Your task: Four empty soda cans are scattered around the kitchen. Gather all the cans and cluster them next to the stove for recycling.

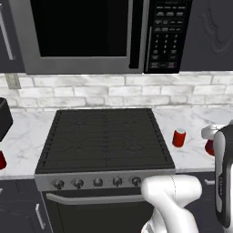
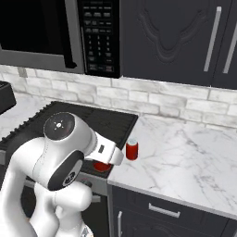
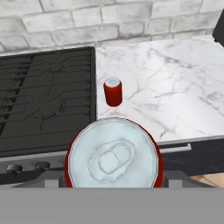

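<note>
1. My fingers [image 3: 114, 181] pinch a soda can [image 3: 113, 155] by its sides, silver top facing the hand camera; its red side peeks past my arm in the right base view [image 2: 102, 166].
2. Held can hangs over the surface [image 3: 175, 96] edge, just right of the stove [image 3: 43, 100].
3. Second can [image 3: 113, 91] stands upright on the surface beside the stove's right edge.
4. Third can [image 1: 2, 160] sits left of the stove, partly cut off.
5. Likely empty: light, thin-walled, slippery, dents easily; grip mid-body, gently.
6. Cans' contents can't be seen; tops look sealed.
</note>
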{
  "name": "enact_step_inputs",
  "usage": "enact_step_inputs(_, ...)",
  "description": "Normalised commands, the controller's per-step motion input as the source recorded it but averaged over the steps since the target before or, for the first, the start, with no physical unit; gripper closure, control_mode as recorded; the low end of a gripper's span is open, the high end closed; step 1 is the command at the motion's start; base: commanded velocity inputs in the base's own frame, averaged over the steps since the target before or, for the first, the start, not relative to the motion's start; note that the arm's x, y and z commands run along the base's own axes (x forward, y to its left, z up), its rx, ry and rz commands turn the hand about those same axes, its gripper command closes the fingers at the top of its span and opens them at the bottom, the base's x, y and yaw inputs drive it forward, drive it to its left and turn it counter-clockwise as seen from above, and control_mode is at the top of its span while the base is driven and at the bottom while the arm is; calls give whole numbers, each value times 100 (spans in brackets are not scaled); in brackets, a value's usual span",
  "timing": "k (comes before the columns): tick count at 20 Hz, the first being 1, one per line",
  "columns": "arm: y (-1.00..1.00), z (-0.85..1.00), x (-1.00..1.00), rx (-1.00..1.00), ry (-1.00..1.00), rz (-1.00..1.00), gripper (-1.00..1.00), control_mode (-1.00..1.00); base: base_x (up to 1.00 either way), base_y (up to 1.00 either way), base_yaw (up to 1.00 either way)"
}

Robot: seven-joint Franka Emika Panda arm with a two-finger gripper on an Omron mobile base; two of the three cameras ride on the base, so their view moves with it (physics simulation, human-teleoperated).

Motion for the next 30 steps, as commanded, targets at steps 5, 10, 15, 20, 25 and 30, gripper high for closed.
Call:
enact_step_inputs(5,0,-29,16,0,0,0,100,-100,0,0,0)
enact_step_inputs(10,0,-19,17,0,0,0,100,-100,0,0,0)
enact_step_inputs(15,0,-20,18,0,0,0,100,-100,0,0,0)
enact_step_inputs(20,-4,-27,24,0,0,0,100,-100,0,0,0)
enact_step_inputs(25,-1,-24,28,0,0,0,100,-100,0,0,0)
enact_step_inputs(30,0,-21,28,0,0,0,100,-100,0,0,0)
